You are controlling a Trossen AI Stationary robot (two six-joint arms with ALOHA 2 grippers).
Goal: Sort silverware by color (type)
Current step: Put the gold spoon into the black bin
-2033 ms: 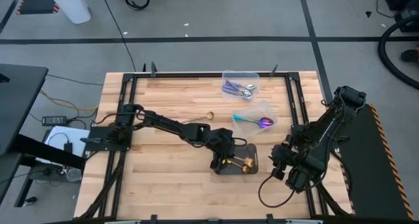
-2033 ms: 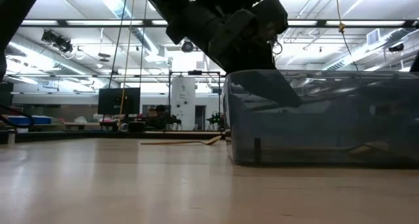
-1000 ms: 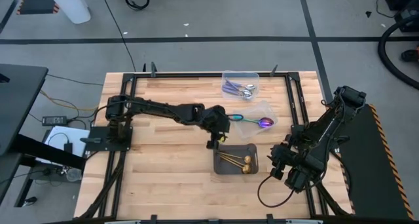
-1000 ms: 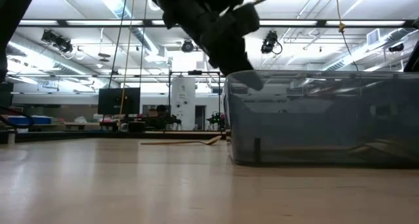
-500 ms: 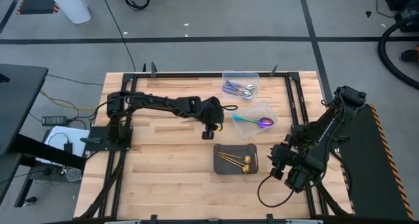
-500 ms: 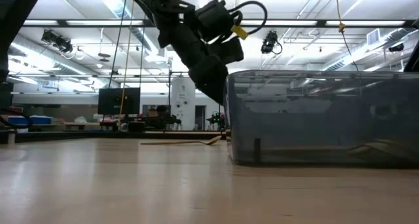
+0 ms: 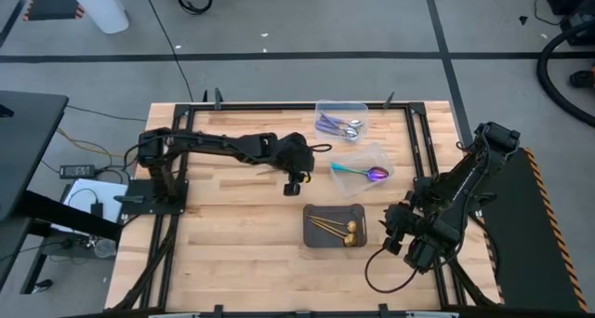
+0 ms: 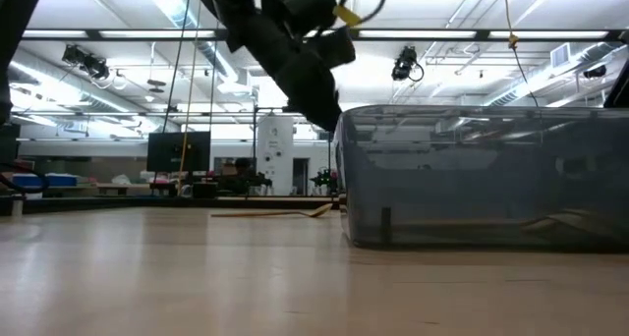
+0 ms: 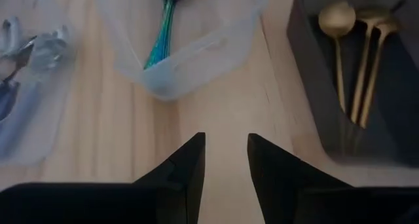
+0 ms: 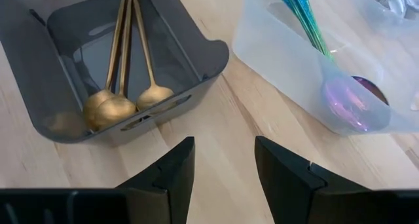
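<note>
Three gold spoons (image 7: 337, 229) lie in the dark grey tray (image 7: 310, 236), bowls toward the table's right; the right wrist view shows them too (image 10: 124, 67). One gold spoon (image 8: 275, 214) lies flat on the table beyond the tray, partly under my left arm in the high view. An iridescent spoon (image 7: 361, 172) lies in a clear tub. Lilac-handled silver spoons (image 7: 337, 125) lie in the far clear tub. My left gripper (image 7: 294, 186) hovers open and empty over bare wood, far-left of the tray (image 9: 226, 149). My right gripper (image 7: 392, 234) waits open, right of the tray (image 10: 224, 152).
The two clear tubs (image 7: 372, 156) (image 7: 353, 108) stand far-right of the left gripper, and the tray stands near-right of it. Black rails (image 7: 279, 105) frame the table. Bare wood (image 7: 232, 225) fills the near-left part.
My left gripper has drawn back from over the tray, going up and toward the table's far-left, and now hovers over the wood near the loose gold spoon. It carries nothing. It has let go of a gold spoon, which now lies in the tray with the others.
</note>
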